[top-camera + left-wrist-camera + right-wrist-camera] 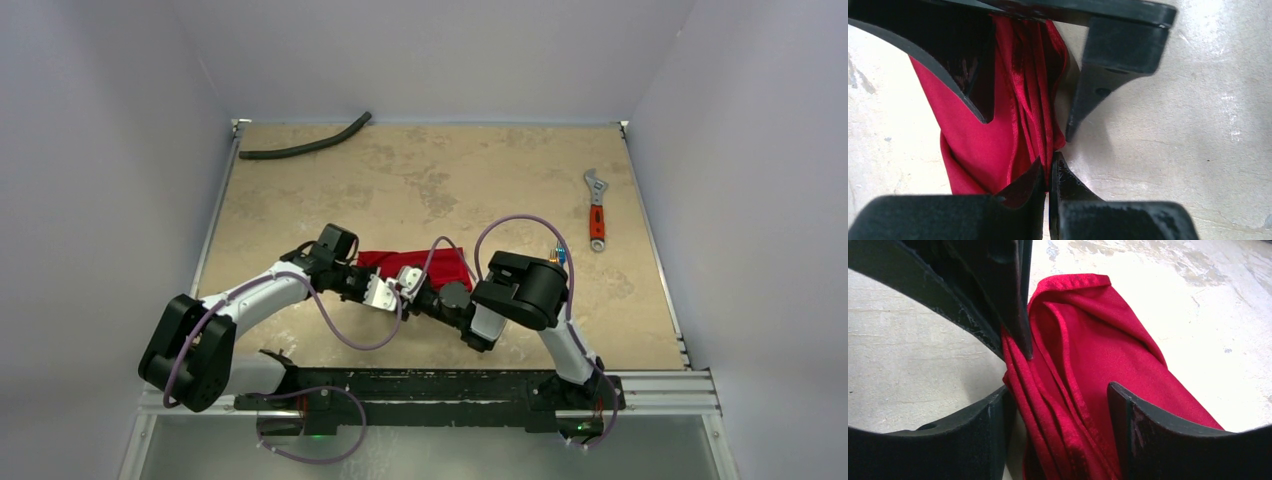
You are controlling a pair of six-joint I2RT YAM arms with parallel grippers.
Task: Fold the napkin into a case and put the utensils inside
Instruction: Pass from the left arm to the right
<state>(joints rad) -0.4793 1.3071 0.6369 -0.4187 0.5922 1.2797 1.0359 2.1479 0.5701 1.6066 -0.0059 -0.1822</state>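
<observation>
Right now I have the napkin (378, 260) lying a little to the near side of the middle of the table (450, 170). It is gathered into a narrow band of several layers, but I would not yet call it a tidy case. From overhead its long axis runs roughly from 9 to 3 o'clock, and both arms meet over its 7 o'clock end. The left gripper (1049, 167) is clenched on the stacked hems there; in its own camera the pleats run straight from 12 down to 6 o'clock into the pinch. I judge I am holding them like this so the layers cannot spring apart while the other arm works. The right gripper (1058, 390) comes in from 3 o'clock with its jaws released and standing apart, astride the same band just beside the pinch. One finger lies against the folded edge and the other sits over the flat cloth, and neither clamps anything. In its camera the band climbs from 6 towards 11 o'clock and ends in a hemmed corner near 12. That stance looks to me like lining up for the next crease along the long axis. A small blue-gold glint at 3 o'clock from the napkin, close against the right arm, is probably the utensils (557, 256), though it is too small to be sure. The wrench (597, 215) lies well apart at 2 o'clock, and the hose (305, 145) at 11.
</observation>
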